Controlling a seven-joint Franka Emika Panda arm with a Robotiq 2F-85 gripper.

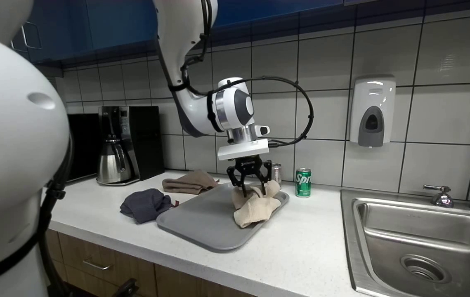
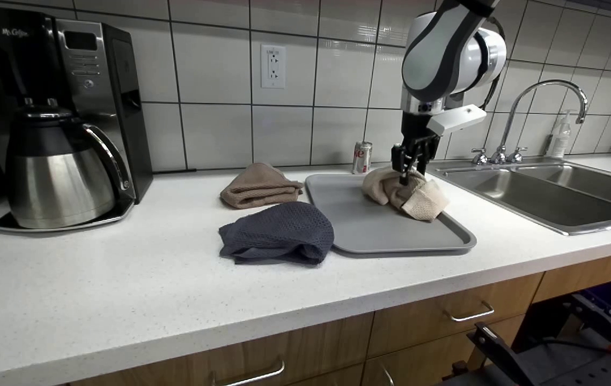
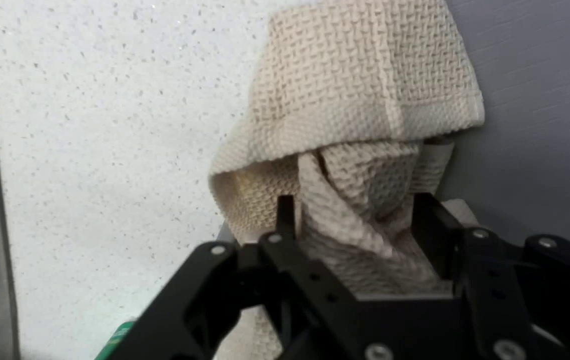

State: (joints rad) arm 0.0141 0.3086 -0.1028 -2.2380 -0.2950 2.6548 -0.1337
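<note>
My gripper (image 1: 254, 192) points down at a crumpled beige cloth (image 1: 256, 212) on the right part of a grey tray (image 1: 204, 225). In an exterior view the gripper (image 2: 407, 176) is low at the beige cloth (image 2: 424, 201), which overhangs the edge of the tray (image 2: 385, 238). In the wrist view the fingers of the gripper (image 3: 352, 206) are partly apart, with folds of the beige cloth (image 3: 370, 70) lying between them. The fingertips reach into or touch the cloth. No firm pinch shows. Part of the cloth is hidden below the gripper.
A dark blue cloth (image 1: 146, 206) and a brown cloth (image 1: 191, 182) lie beside the tray. A green can (image 1: 303, 182) and a silver can (image 2: 362, 156) stand near the tiled wall. A coffee maker (image 2: 64, 182) and a sink (image 1: 355, 239) flank them.
</note>
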